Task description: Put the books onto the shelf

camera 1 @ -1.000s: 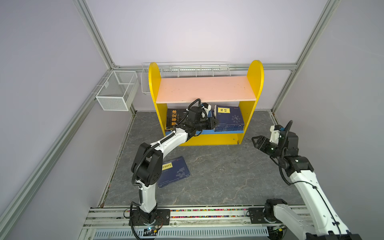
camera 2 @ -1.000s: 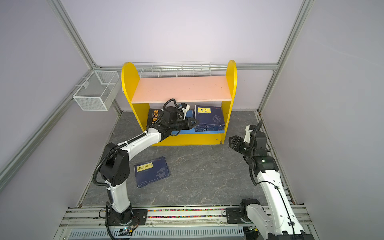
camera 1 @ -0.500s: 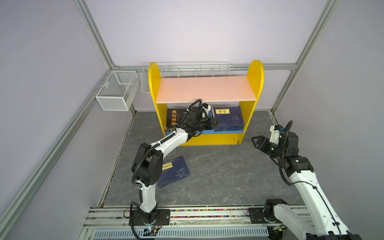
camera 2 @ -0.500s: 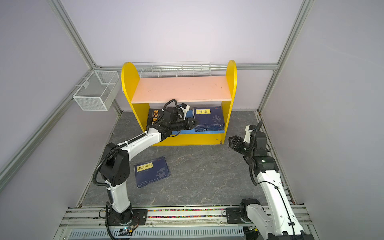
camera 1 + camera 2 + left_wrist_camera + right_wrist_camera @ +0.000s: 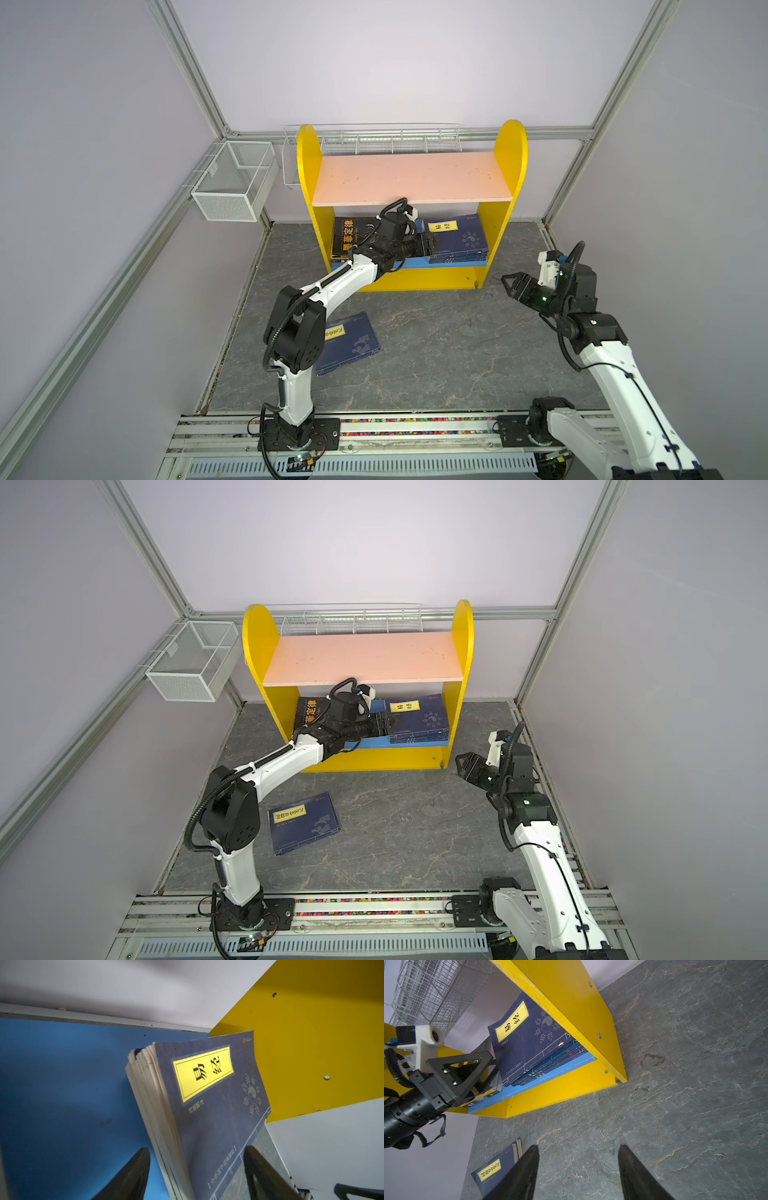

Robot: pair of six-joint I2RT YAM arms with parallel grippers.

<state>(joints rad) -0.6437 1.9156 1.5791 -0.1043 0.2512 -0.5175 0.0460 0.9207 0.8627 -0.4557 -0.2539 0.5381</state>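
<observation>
Currently shelf (image 5: 514, 166) holds navy stack (image 5: 463, 243), black books (image 5: 353, 235); left gripper (image 5: 432, 246), right gripper (image 5: 508, 284) both wide.

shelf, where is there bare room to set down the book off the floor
The pink upper board is bare end to end. On the blue lower board, only the middle gap between the black books and the navy stack is bare, and the left pincer fills it now. Both ends are crowded.

navy book (image 5: 209, 1126), yellow label (image 5: 203, 1073): 易经 | black book (image 5: 352, 237): perhaps 墨菲定律
</observation>
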